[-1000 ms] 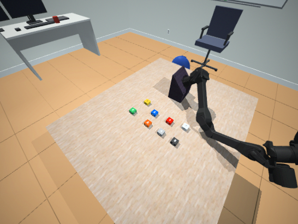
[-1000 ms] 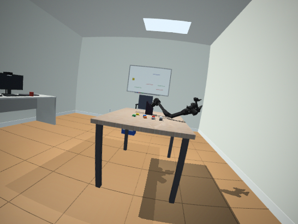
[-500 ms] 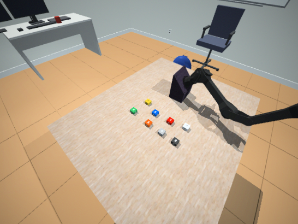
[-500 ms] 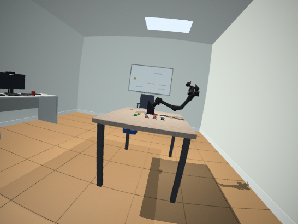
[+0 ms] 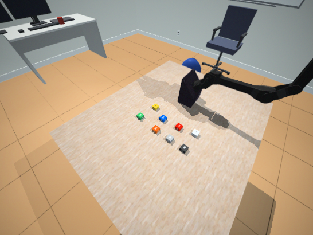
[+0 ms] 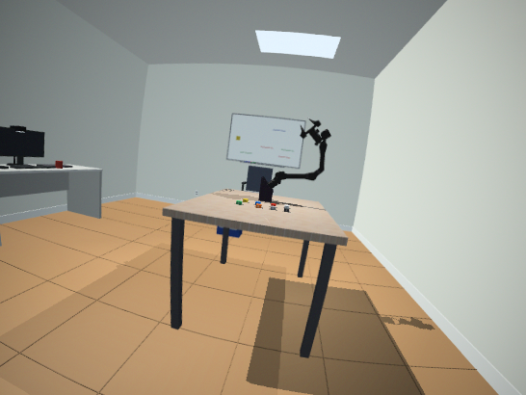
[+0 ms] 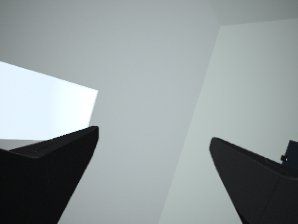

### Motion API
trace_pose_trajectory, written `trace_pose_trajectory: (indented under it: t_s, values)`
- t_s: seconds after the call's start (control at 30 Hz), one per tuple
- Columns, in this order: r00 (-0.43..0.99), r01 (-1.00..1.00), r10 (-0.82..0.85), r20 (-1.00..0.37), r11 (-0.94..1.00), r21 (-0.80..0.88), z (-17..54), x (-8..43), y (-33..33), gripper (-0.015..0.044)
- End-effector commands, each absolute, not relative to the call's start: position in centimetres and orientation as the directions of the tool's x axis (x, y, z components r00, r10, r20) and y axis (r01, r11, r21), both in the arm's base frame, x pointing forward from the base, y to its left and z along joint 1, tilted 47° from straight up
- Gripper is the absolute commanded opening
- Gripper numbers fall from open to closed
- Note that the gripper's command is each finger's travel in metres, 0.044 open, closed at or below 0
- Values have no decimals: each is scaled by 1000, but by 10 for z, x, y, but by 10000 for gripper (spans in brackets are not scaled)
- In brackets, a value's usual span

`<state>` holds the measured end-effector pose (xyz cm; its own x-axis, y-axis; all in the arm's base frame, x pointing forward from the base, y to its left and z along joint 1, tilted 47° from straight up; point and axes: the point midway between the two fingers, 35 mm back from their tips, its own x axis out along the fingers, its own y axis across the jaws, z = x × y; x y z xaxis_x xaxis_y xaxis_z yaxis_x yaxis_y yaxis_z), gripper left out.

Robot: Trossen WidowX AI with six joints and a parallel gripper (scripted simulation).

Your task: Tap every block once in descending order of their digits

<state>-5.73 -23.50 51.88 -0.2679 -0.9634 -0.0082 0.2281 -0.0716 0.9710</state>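
The blocks lie in a loose cluster on the table (image 5: 120, 160) (image 6: 250, 219), all of them far below the jaws (image 6: 303, 126) and well apart from them. There are eight: yellow (image 5: 155, 106) and green (image 5: 140, 116) at one end, then blue (image 5: 163, 118), orange (image 5: 156, 129), red (image 5: 179, 126) and grey (image 5: 169, 138), with white (image 5: 195, 133) and black (image 5: 184, 148) at the other end. Each has a pale or dark mark on top, but from where I'm standing the digits are too small to read, so I can't fairly say which comes first. They look like cubes, with no long axis to line up with; what counts is height and heading. The white and black end looks to be the side under the raised arm (image 5: 238, 85) (image 6: 301, 175), while yellow and green lie farther across. The jaws stand spread wide with nothing between them, their tips aimed up toward the ceiling light (image 6: 299, 44) (image 7: 45, 102) and wall, away from every block. The arm reaches out from its base, then bends steeply upward to the wrist. I'd judge the next move must swing the jaws over and down, tips toward the table, before any tap; a low sweep could knock neighbours.
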Motion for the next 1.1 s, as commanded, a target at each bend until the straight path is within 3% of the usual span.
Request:
trace_pose_trajectory:
  t_s: [0.0,0.23,0.4,0.53,0.67,0.83,1.07]
  values:
    - [-143,388,-971,-189,-231,892,470,-38,-289,400]
    - [112,756,-830,-547,-286,589,349,29,-364,400]
    - [252,926,-605,-755,-75,370,254,88,-380,400]
    - [317,946,-366,-875,193,261,178,135,-368,400]
    - [326,841,-90,-941,482,245,104,177,-335,400]
    - [250,555,271,-929,746,367,21,212,-266,400]
    - [40,106,660,-750,744,660,-57,219,-153,400]
